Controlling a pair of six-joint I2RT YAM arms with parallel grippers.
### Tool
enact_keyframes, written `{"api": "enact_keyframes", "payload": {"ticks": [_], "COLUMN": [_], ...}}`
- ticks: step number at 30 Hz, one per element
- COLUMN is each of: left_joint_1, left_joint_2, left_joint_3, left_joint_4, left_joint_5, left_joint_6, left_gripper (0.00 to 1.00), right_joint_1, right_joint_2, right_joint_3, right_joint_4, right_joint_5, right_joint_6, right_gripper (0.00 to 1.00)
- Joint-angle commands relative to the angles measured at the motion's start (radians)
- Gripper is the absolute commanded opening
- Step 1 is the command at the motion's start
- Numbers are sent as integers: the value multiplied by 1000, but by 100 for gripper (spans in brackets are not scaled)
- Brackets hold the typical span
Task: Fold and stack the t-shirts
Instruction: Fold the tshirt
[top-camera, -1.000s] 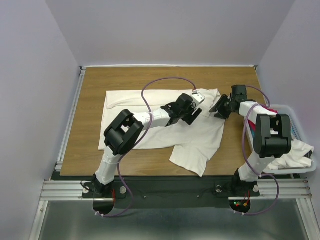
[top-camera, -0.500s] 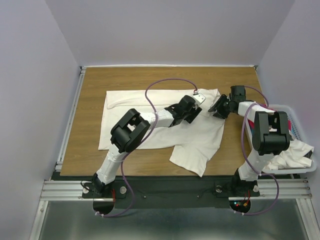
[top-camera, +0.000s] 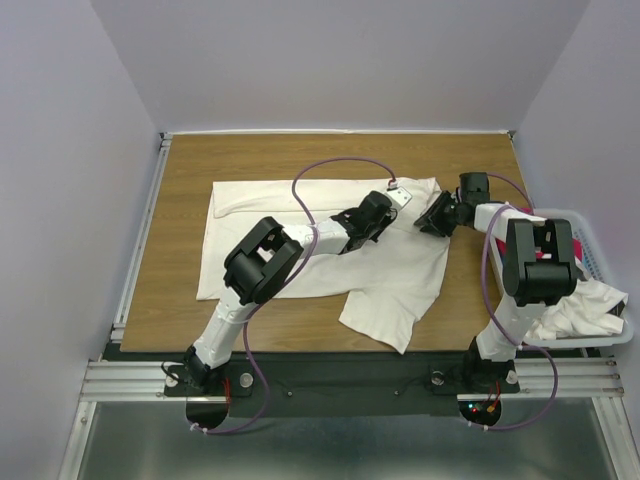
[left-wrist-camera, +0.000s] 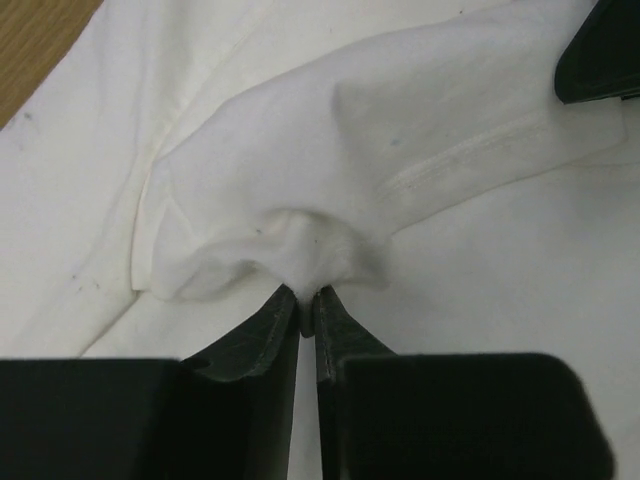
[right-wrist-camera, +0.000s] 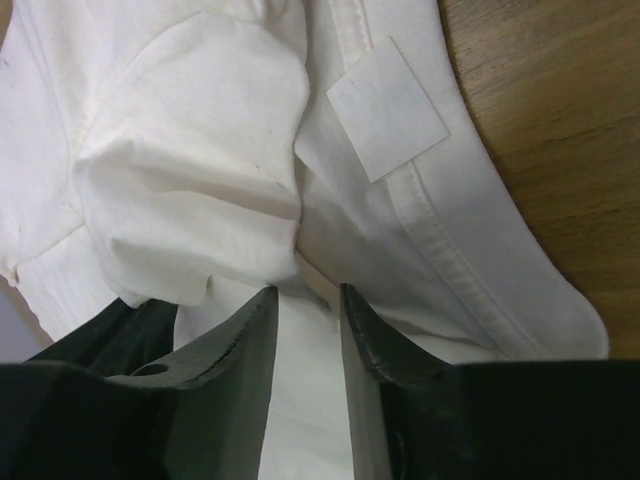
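I am watching the off-white t-shirt (top-camera: 250, 200) lying spread on the wooden surface (top-camera: 200, 160), my left end effector (left-wrist-camera: 308, 298) pinching a bunched fold of it; the right end effector (right-wrist-camera: 305, 292) is sitting below the collar label (right-wrist-camera: 387, 110), fingers narrowly apart around cloth, grip I cannot tell

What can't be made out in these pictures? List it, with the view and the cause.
- Magenta-red t-shirt: top view, only a sliver shows behind the right arm.
- White t-shirt in the basket: top view, crumpled, partly behind that arm.
- Left gripper: top view, fingertips hidden under its own wrist.
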Motion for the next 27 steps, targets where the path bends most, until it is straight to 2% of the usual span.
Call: {"api": "enact_keyframes", "payload": {"ticks": [1,5,7,9,13,27], "left_joint_1": [-2,-2,-1,4,7,13], "left_joint_2": [-40,-49,-57,-66,-91,-129], "left_joint_3": [40,51,52,52,57,138], "left_joint_4": [29,14,3,-19,-80,-390], "left_joint_5": [-16,-10,-11,-11,-4,163], "left_joint_6": [22,41,48,61,82,10], "left_gripper": [17,13,7,4,0,0], "right_joint_1": [3,3,1,1,1,-2], "right_joint_2": [6,6,-5,-28,-79,-157], "right_joint_3": [28,36,36,39,36,98], "right_joint_4": [61,64,62,61,43,-157], "right_joint_5": [-31,-36,-36,-31,-3,101], "right_joint_6": [-4,-7,-13,-18,-6,-28], "right_gripper": [32,14,5,1,1,1]}}
